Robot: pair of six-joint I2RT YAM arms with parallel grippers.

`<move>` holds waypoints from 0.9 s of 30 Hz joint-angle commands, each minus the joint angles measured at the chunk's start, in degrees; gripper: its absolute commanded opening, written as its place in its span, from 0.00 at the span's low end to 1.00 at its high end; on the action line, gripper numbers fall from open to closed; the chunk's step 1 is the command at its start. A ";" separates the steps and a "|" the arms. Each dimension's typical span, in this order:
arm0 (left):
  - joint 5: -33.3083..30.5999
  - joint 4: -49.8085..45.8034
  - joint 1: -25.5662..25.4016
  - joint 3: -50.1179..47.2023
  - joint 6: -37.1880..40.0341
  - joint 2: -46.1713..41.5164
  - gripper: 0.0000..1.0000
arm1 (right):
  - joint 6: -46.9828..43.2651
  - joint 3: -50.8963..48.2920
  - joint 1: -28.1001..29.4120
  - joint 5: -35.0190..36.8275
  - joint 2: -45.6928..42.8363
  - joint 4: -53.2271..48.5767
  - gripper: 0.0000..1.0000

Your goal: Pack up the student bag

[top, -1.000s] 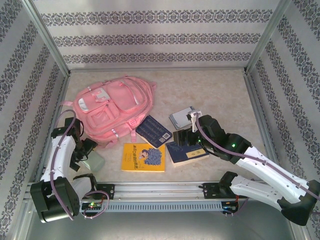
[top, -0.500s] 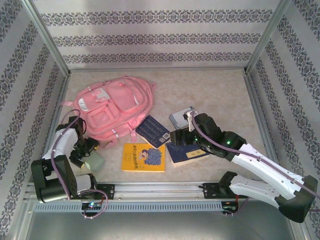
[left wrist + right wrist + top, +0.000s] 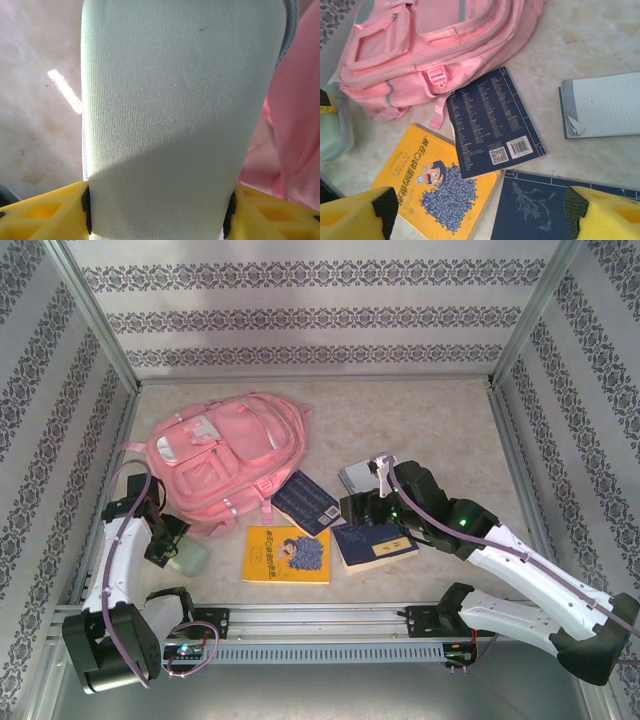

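The pink student bag (image 3: 225, 465) lies at the back left of the table, also seen in the right wrist view (image 3: 435, 45) and at the right edge of the left wrist view (image 3: 300, 125). A pale teal pouch (image 3: 190, 558) rests by the bag's near left corner. My left gripper (image 3: 168, 545) is shut on the pouch (image 3: 180, 115), with a black pad pressed against each of its sides. My right gripper (image 3: 362, 510) hovers open over the books with nothing between its yellow fingers (image 3: 355, 215).
A yellow comic book (image 3: 288, 555), a dark blue book with a barcode (image 3: 308, 502), a blue book with a floral cover (image 3: 375, 543) and a grey grid notepad (image 3: 362, 476) lie between the bag and the right arm. Patterned walls enclose the table.
The left jaws have closed in onto the teal pouch. My right gripper has drifted a little to the left over the books and stays open.
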 commanded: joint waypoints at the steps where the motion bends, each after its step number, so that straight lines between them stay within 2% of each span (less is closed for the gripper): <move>1: 3.39 -5.66 -0.20 5.10 -4.65 -3.86 0.61 | 0.11 3.51 -0.65 -1.75 0.76 -2.16 0.87; 4: 6.53 -7.08 -1.56 9.75 -8.04 -6.42 0.60 | -0.18 5.62 -0.62 -4.12 1.88 -2.57 0.87; 11: 11.46 -8.39 -5.23 22.05 -15.44 -6.10 0.58 | -0.03 10.79 -0.67 -15.79 7.19 0.94 0.88; 15: 11.93 -5.82 -11.20 30.40 -20.18 -1.30 0.60 | 4.43 16.50 -0.84 -23.32 14.15 4.41 0.89; 18: 11.77 -4.20 -15.75 35.65 -25.01 2.76 0.61 | 10.00 19.04 -0.91 -26.49 18.56 11.49 0.90; 21: 11.94 -3.07 -19.76 40.89 -28.10 7.23 0.61 | 16.68 20.60 -0.70 -27.85 23.80 19.40 0.91; 24: 12.52 -3.58 -22.59 46.47 -29.10 11.55 0.61 | 19.73 23.85 0.01 -26.90 28.15 24.76 0.94; 27: 12.60 -3.89 -24.23 50.37 -29.09 14.59 0.62 | 21.44 29.25 1.18 -27.19 33.13 25.74 0.97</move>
